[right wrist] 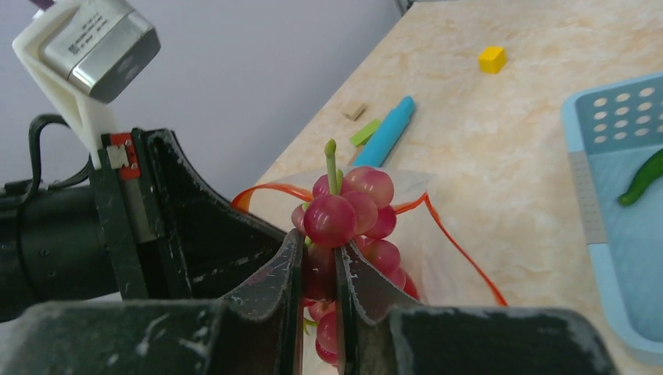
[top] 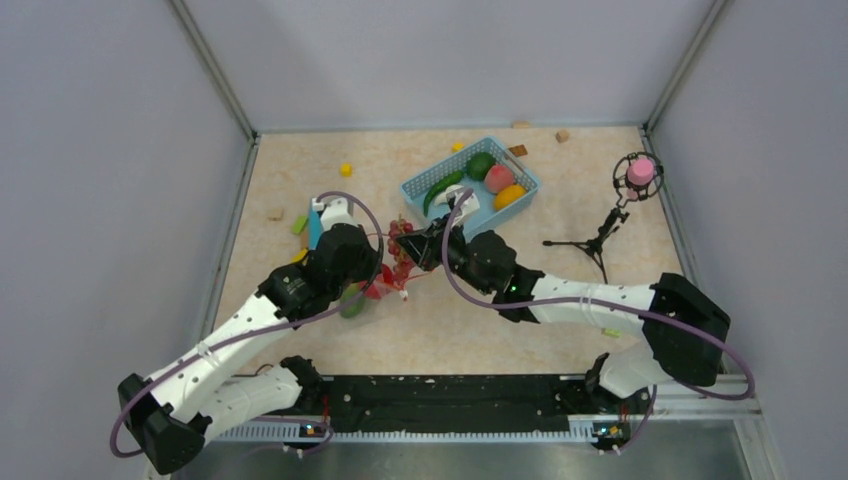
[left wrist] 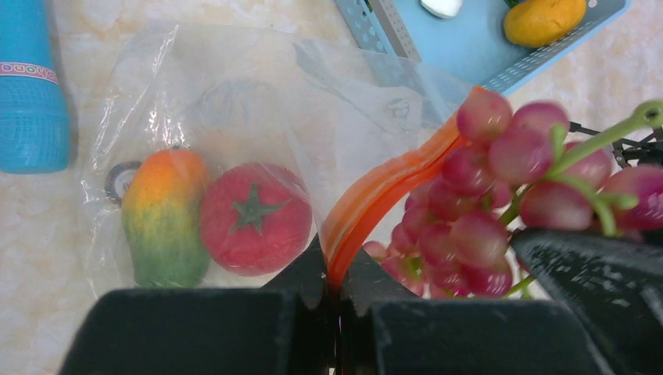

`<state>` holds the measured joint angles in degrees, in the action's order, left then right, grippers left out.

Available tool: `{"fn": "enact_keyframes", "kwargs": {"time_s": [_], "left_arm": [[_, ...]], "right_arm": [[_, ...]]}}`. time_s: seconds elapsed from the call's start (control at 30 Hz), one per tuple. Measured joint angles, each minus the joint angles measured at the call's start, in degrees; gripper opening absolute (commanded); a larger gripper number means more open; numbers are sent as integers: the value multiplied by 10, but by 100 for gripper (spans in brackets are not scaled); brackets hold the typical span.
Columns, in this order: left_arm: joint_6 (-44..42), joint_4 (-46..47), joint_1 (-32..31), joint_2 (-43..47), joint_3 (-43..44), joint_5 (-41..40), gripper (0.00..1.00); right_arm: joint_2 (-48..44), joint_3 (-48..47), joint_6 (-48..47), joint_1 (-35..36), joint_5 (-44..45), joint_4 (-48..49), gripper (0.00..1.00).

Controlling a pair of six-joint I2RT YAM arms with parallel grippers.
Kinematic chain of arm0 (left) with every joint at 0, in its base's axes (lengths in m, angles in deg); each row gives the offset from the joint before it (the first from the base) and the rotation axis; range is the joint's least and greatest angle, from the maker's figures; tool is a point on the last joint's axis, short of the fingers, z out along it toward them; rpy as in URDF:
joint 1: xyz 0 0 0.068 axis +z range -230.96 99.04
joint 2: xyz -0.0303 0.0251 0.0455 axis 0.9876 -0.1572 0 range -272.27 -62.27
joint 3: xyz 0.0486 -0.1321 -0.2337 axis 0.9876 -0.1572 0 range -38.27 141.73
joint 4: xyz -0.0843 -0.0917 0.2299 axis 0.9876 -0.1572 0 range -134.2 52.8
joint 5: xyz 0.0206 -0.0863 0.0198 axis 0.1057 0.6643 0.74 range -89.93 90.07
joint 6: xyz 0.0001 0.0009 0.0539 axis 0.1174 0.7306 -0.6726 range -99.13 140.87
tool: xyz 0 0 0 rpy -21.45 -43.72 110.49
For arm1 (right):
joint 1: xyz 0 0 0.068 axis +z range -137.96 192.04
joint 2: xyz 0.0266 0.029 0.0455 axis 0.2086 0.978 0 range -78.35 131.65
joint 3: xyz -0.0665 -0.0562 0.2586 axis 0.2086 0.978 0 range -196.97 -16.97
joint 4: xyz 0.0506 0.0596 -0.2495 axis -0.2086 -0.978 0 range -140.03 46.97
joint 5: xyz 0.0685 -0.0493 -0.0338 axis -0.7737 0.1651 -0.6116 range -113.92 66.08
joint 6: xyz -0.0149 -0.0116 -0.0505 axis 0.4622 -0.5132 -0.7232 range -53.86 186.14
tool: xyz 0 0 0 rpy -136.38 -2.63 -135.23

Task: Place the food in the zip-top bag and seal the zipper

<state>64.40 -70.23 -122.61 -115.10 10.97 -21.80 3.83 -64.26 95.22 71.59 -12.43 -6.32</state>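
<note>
Nearest the lens of the left wrist view, the left claw [left wrist: 336, 289] is seen closed on the zipper [left wrist: 383, 195], one end of the orange-red strip being pinched between its fingertips and lifted off the desk [top: 450, 320]. From that pinch the strip runs up and to the right, with the body of the bag [left wrist: 234, 101] spread flat to its left and the grapes [left wrist: 500, 195] hanging just to its right. The grapes are gripped by the right claw [right wrist: 317, 258], whose fingers are closed on the upper berries; the green stem stands upright, so the long axis of the bunch is roughly vertical. In the right wrist view the strip is seen to loop behind and around the bunch, which suggests that the mouth is held open beneath it; whether any berry has passed the rim cannot be told. The coming move is judged to be a short push by the right arm, the nearer one, across the strip into the bag. A tomato [left wrist: 254, 219] and a mango [left wrist: 160, 215] lie side by side inside the clear, crinkled film. A chili [top: 440, 190], pepper [top: 481, 165], peach [top: 499, 178] and orange [top: 509, 196] are shown in the basket [top: 446, 162] just beyond.
</note>
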Motion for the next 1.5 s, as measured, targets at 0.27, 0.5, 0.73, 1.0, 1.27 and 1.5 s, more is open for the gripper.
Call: {"fn": "enact_keyframes", "kwargs": {"time_s": [0.27, 0.5, 0.73, 1.0, 1.27, 1.5], "left_arm": [[0, 1, 0, 4, -3, 0, 0], [0, 1, 0, 6, -4, 2, 0], [0, 1, 0, 6, -7, 9, 0], [0, 1, 0, 19, -8, 9, 0], [0, 1, 0, 25, -10, 5, 0], [0, 1, 0, 25, -10, 4, 0]], "right_arm": [[8, 16, 42, 11, -35, 6, 15], [38, 8, 65, 15, -27, -48, 54], [51, -4, 71, 16, -15, -91, 80], [45, -4, 66, 16, 2, -106, 84], [-41, 24, 41, 16, 26, -115, 88], [-68, 53, 31, 16, 96, -142, 80]]}}
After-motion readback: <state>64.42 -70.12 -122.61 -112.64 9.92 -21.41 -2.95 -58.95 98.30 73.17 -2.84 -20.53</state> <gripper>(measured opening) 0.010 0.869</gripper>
